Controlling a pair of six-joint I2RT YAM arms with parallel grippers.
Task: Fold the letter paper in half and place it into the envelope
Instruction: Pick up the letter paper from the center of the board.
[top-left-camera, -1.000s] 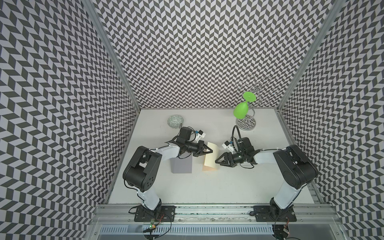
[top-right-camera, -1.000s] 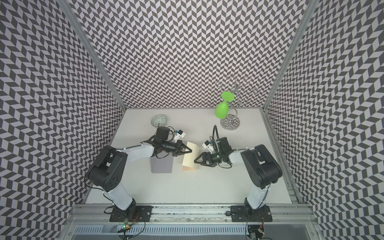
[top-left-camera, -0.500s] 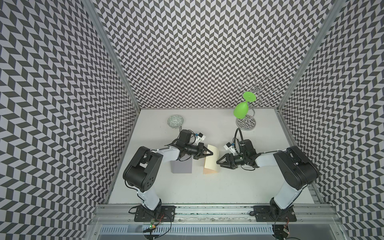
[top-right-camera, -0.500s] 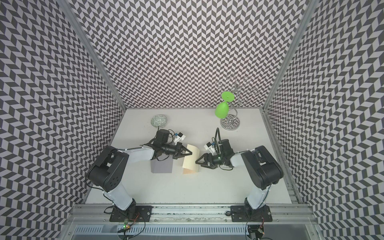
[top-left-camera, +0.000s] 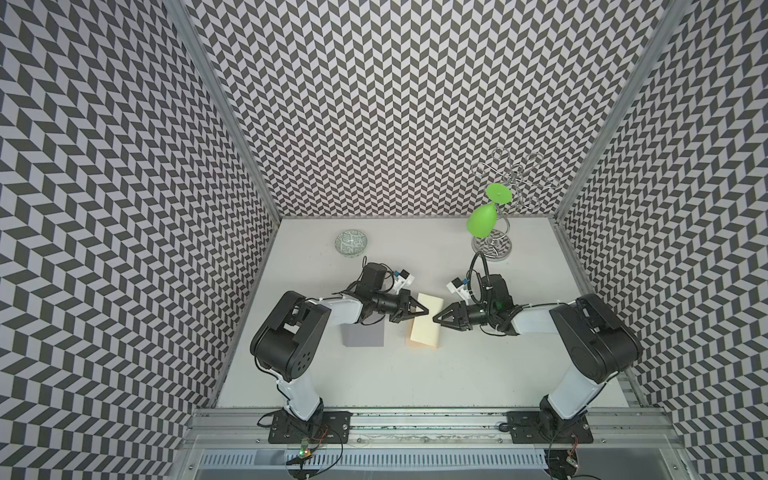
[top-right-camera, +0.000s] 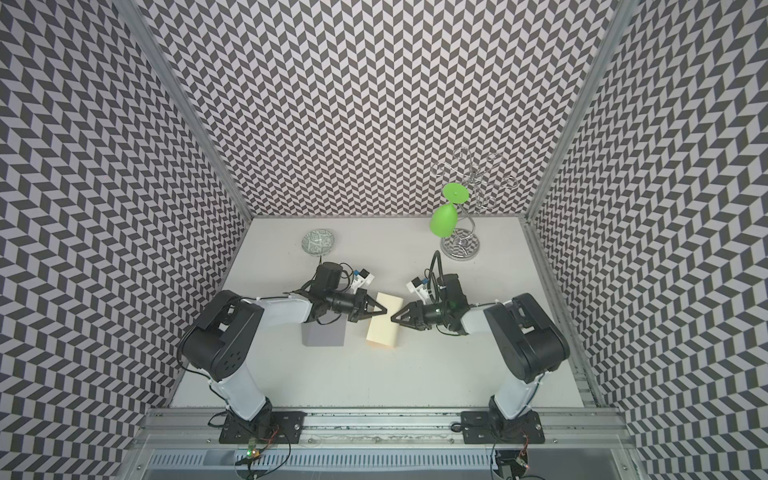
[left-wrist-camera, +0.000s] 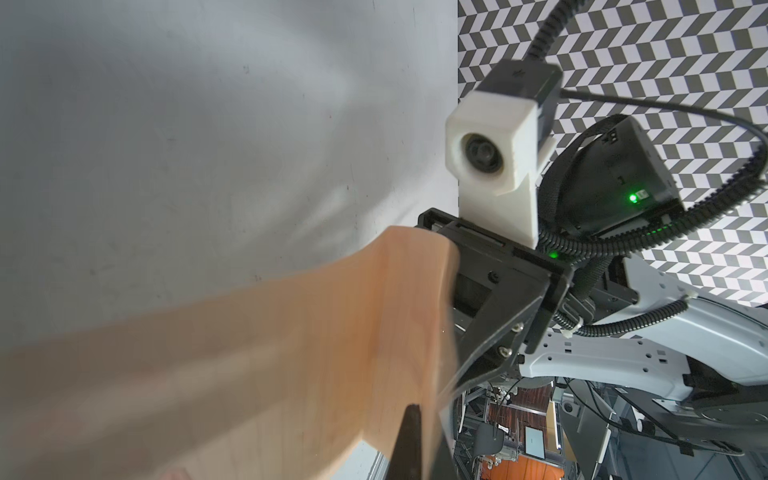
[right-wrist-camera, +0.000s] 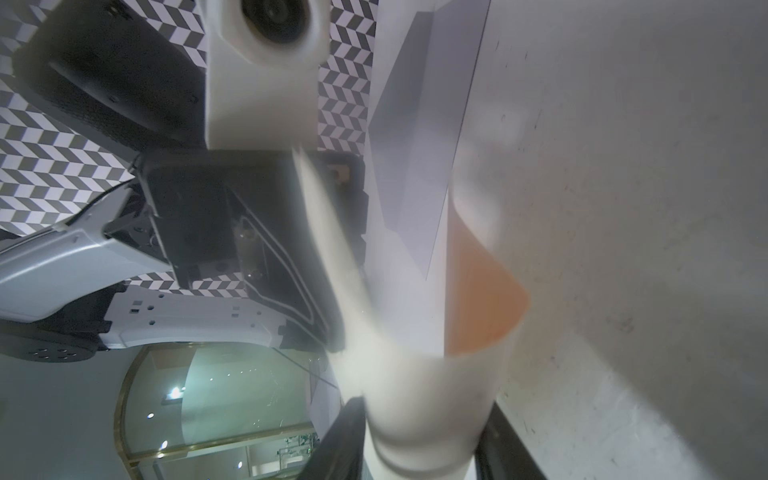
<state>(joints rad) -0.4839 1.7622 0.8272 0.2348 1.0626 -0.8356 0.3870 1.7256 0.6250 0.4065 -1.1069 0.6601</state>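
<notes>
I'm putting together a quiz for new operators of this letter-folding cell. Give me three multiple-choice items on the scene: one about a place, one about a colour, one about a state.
1. Where does the envelope lie?
A) against the back wall
B) on the table, partly under the left arm, beside the letter paper
C) on top of the letter paper

2. What colour is the glass hanging on the wire rack?
A) red
B) green
C) blue

3. What state is the letter paper in?
A) tucked inside the envelope
B) flat, peach face up
C) curled over, cream face up, outside the envelope

Key:
1 B, the grey rectangle shows just below the left forearm.
2 B, the upside-down glass is bright green.
3 C, cream is on top, a peach edge shows beneath, and a gap separates it from the envelope.
</notes>
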